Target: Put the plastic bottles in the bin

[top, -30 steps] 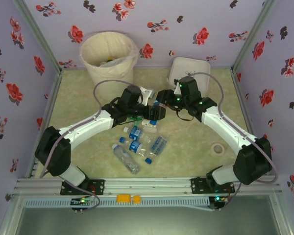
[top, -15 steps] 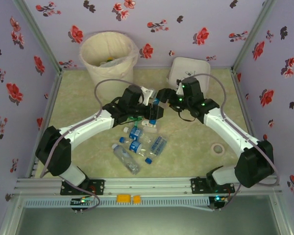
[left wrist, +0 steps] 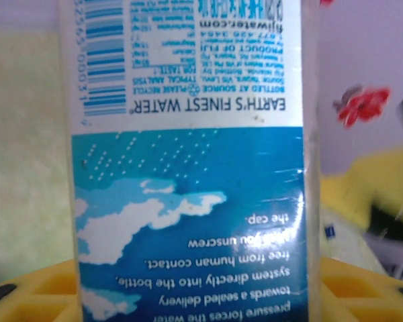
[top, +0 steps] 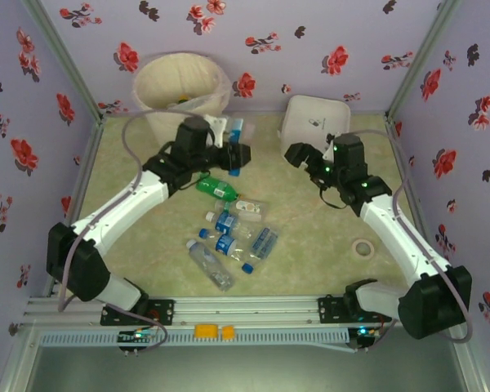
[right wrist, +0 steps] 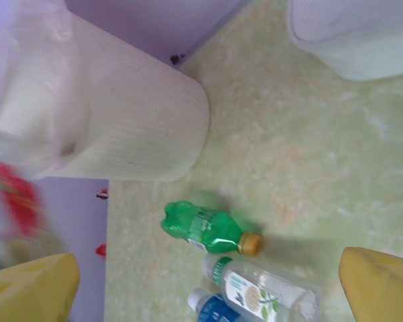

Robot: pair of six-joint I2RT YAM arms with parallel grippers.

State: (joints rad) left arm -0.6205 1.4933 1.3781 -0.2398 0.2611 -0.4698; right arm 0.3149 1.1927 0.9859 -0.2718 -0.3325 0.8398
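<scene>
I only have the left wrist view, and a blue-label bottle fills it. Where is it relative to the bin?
Observer: The left gripper holds the blue-label bottle lifted just right of the bin, not over its mouth.
Operator: Is the right arm carrying anything?
Observer: No, the right gripper is open and empty, near the white box.
Operator: Which loose bottle lies nearest the bin?
Observer: The green bottle.
</scene>
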